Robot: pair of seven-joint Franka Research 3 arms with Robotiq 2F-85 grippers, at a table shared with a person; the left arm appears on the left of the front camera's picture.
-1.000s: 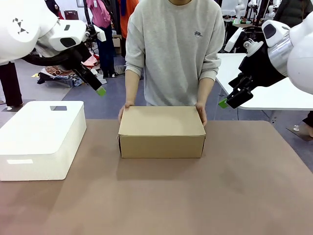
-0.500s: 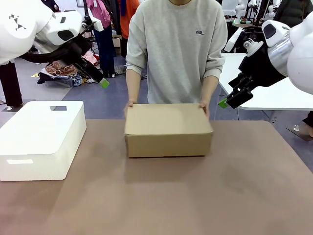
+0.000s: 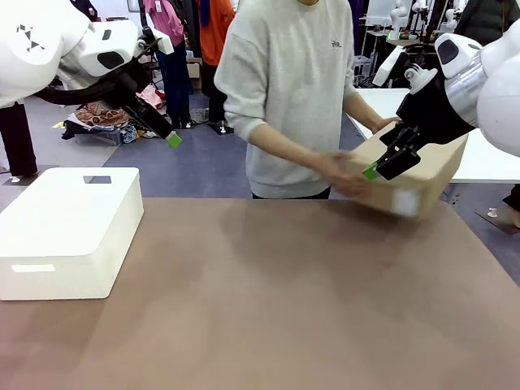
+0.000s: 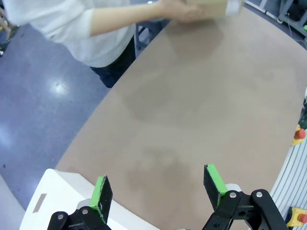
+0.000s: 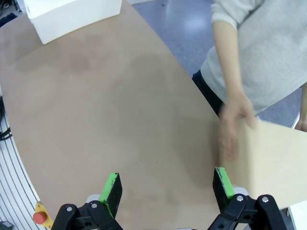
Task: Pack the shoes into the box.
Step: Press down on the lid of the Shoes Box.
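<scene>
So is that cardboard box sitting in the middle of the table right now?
No, the person is holding the box in both hands, tilted, over the table's far right corner, behind the right hand.

Box (image 3: 422, 175) tan cardboard w/ a small white label; table (image 3: 268, 309) plain matte brown, bin (image 3: 69, 227) white. Person's sweatshirt (image 3: 296, 73) light grey w/ small dark chest logo. Both arms white, left gripper (image 4: 158, 189) and right gripper (image 5: 168, 187) black w/ green pads; floor (image 4: 43, 100) blue-grey, glossy.
</scene>
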